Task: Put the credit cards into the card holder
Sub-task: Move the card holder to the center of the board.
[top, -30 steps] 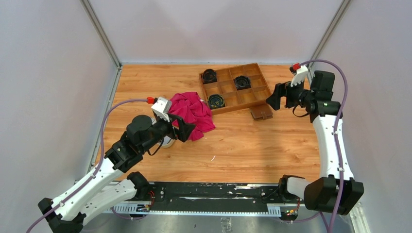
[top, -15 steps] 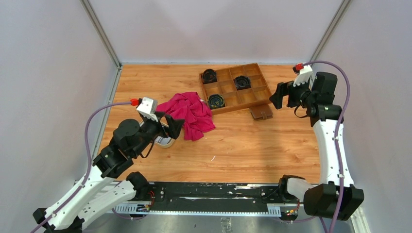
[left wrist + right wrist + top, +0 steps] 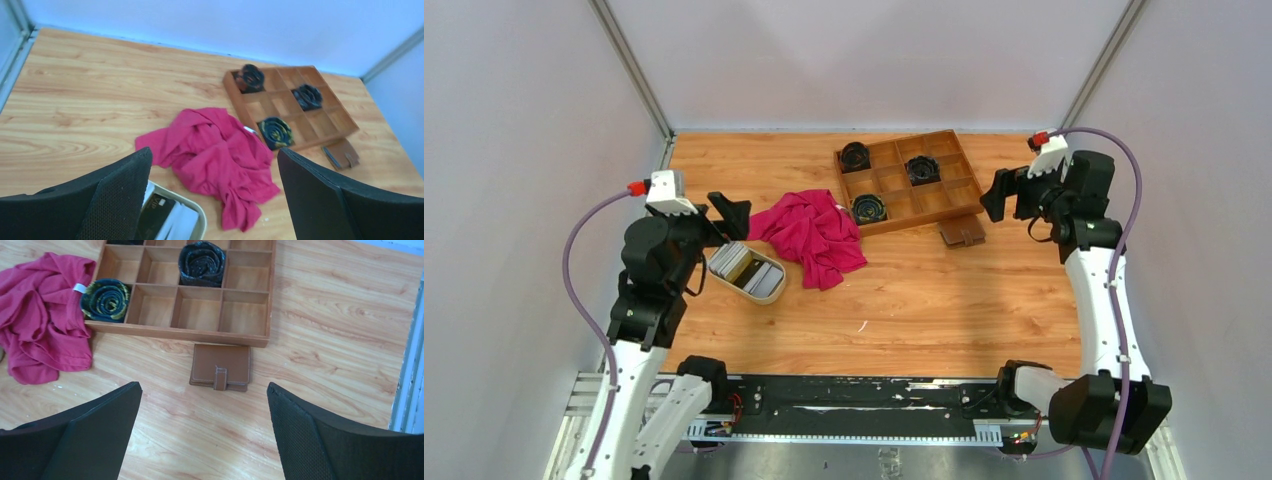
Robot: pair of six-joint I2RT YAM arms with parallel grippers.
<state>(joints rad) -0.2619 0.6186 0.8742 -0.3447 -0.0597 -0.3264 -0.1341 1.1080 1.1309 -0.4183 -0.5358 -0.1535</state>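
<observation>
Hanging wide open (touching nothing): left gripper point(image 3: 212, 154), right gripper point(image 3: 203, 386).

The credit cards point(image 3: 749, 268), mostly grey and white with one dark, lie packed together in a cream dish point(image 3: 764, 298) at 9 o'clock on the worktop point(image 3: 924, 300). The card holder point(image 3: 962, 231), brown leather, lies flat and closed with its tab fastened at about 3 o'clock, just beside the wooden tray point(image 3: 175, 333), at the tray's 6 o'clock.

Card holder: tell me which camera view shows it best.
The right wrist view. There the card holder lies closed and large in frame, snap tab toward the camera, beside the wooden tray. The top external view shows it as a small brown patch by the tray; the left wrist view catches it small, far right.
</observation>
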